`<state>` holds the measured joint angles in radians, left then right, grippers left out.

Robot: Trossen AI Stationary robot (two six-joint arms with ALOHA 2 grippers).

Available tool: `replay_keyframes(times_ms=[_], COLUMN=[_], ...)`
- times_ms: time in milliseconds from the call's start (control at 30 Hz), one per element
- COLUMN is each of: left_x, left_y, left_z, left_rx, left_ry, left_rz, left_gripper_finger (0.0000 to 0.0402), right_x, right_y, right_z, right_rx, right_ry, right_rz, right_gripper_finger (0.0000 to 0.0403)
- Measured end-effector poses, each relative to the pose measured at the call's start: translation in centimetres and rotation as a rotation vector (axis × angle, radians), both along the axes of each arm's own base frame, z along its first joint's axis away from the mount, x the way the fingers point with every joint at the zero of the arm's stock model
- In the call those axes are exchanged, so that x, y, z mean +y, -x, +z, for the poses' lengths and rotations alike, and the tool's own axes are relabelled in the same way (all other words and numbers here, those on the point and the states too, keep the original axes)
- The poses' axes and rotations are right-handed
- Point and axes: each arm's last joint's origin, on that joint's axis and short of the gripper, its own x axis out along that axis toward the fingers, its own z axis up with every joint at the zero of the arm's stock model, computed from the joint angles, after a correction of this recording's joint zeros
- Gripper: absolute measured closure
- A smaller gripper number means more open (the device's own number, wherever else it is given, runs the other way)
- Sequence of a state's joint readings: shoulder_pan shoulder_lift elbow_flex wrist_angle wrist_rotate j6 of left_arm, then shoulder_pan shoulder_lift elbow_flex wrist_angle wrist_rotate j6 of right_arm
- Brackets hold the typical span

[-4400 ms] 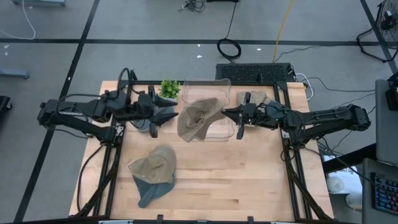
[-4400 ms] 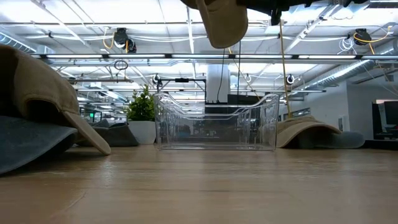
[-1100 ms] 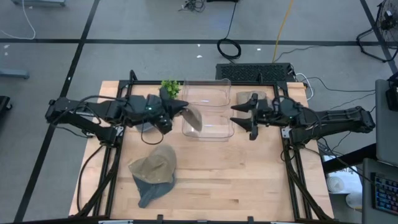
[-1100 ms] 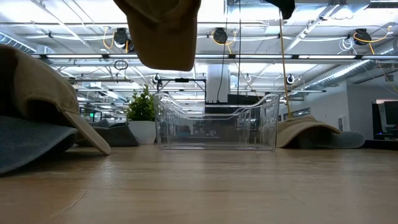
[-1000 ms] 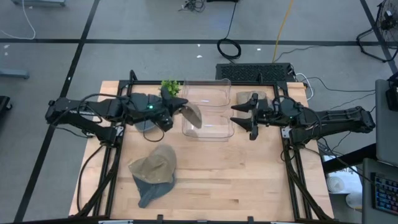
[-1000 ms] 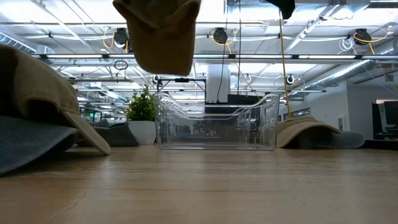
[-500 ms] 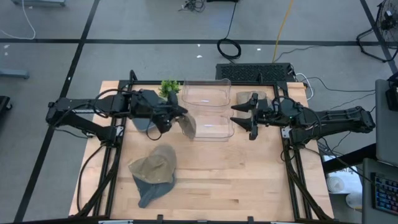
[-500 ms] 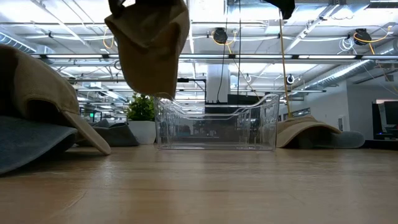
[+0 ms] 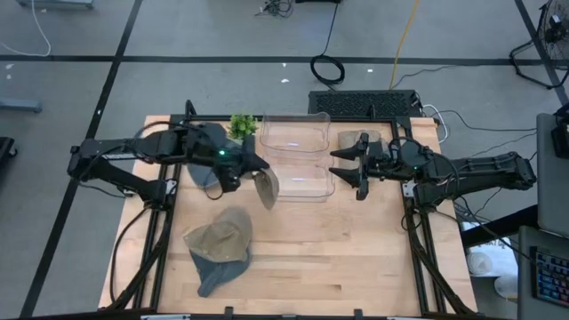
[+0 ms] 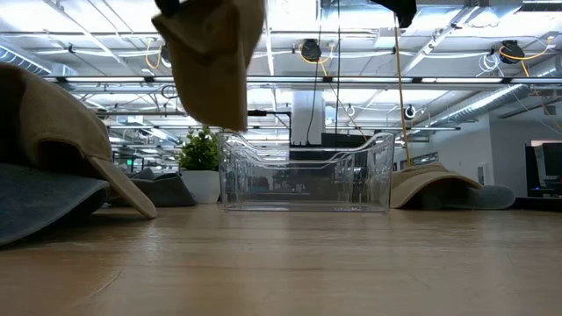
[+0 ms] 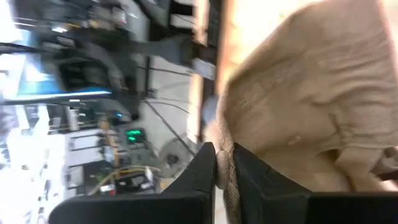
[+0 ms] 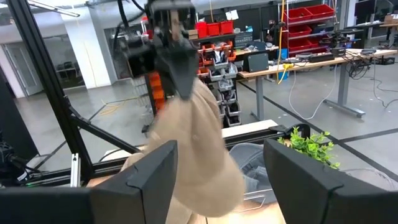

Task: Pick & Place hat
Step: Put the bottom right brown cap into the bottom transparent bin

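A tan hat [image 9: 266, 185] hangs in the air over the clear bin's left edge, with my left gripper [image 9: 251, 167] shut on it. In the low view the hat [image 10: 211, 61] hangs high above the table top. My right gripper [image 9: 348, 171] hovers open by the bin's right side, nothing between its fingers; its wrist view shows the hanging hat [image 12: 199, 149] ahead. A second tan hat [image 9: 222, 236] lies on a blue one at the near left. My left gripper pinches a rim edge of the tan hat [image 11: 225, 167] between its two fingers [image 11: 202, 171]. The hat hangs slack below the fingers, lifted clear of the table and the bin.
A small green plant [image 9: 242, 124] stands at the far edge, left of the bin. Another tan hat [image 9: 360, 140] lies at the far right, and a grey-blue hat [image 9: 200, 176] lies under my left arm. Bare wood spreads across the near right of the table [image 9: 356, 258].
My left gripper has taken the tan hat over from my right gripper above the bin, turning as it went. The hat has swung with it and now hangs over the bin's left edge.
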<state>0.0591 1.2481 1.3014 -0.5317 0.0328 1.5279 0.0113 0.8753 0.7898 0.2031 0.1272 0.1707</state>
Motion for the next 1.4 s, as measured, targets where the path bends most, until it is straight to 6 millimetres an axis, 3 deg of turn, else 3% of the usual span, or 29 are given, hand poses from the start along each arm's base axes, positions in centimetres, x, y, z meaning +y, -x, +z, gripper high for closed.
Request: replay_keyframes(times_ms=[367,567,800,1100,1400], left_x=[2.8,4.7,4.6,6.0,7.6], left_y=[-2.8,-3.1,-3.5,-2.6,-3.6], left_z=[-1.8,-3.1,-2.8,-3.8,-5.3], left_rx=[0.014,0.074,0.009,0.116,0.152], left_ry=[-0.048,0.021,0.069,0.141,0.176], left_rz=[-0.051,-0.064,-0.172,-0.121,-0.112], left_gripper_finger=[0.0375,0.0375,0.0375,0.0375,0.0375], right_x=[0.0,0.0,0.0,0.0,0.0], right_y=[0.0,0.0,0.0,0.0,0.0], right_z=[-0.3,-0.4,-0.6,-0.6,-0.6], right_rx=[0.029,0.041,0.065,0.064,0.067], right_ry=[0.0,0.009,0.03,0.034,0.029], right_rz=[0.0,-0.001,-0.002,-0.002,-0.002], right_gripper_finger=[0.0182,0.0182,0.0185,0.0187,0.0187])
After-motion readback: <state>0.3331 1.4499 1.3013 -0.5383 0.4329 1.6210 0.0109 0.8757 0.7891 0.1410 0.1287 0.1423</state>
